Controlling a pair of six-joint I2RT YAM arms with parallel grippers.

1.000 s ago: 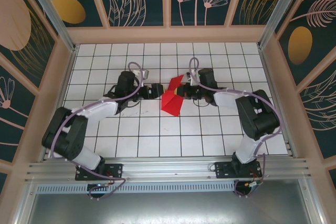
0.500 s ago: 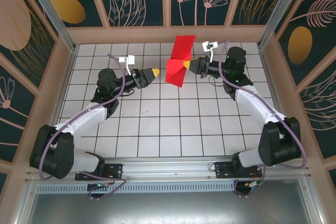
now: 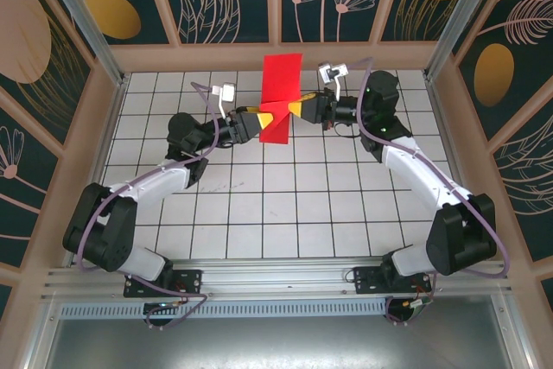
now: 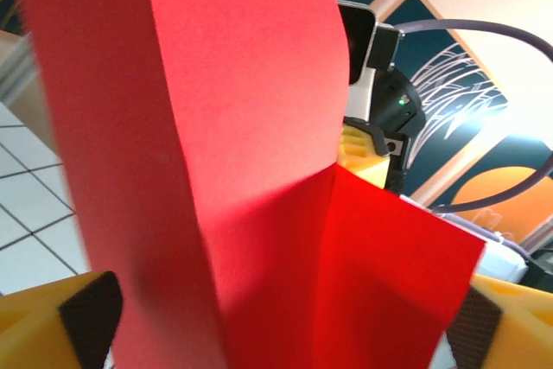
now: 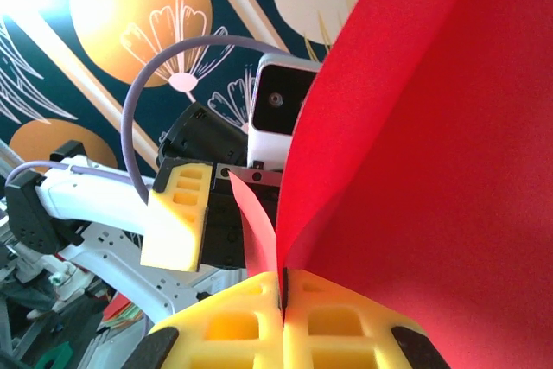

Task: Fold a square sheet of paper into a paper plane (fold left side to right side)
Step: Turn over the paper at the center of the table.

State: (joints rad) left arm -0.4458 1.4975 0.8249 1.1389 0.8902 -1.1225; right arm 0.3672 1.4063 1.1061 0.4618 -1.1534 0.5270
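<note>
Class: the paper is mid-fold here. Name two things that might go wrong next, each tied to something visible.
The red paper is held only by the shut right gripper pinching one fold; it may slip or twist. The open left gripper straddles the lower flap; closing misaligned might crease it crooked.

Table (image 3: 285,213): flat top of white square tiles with dark grid lines. Pale wooden frame (image 3: 276,58) borders the far and side edges. Aluminium rail (image 3: 276,276) runs along the near edge, with left arm base (image 3: 164,283) and right arm base (image 3: 393,278) bolted on it.
</note>
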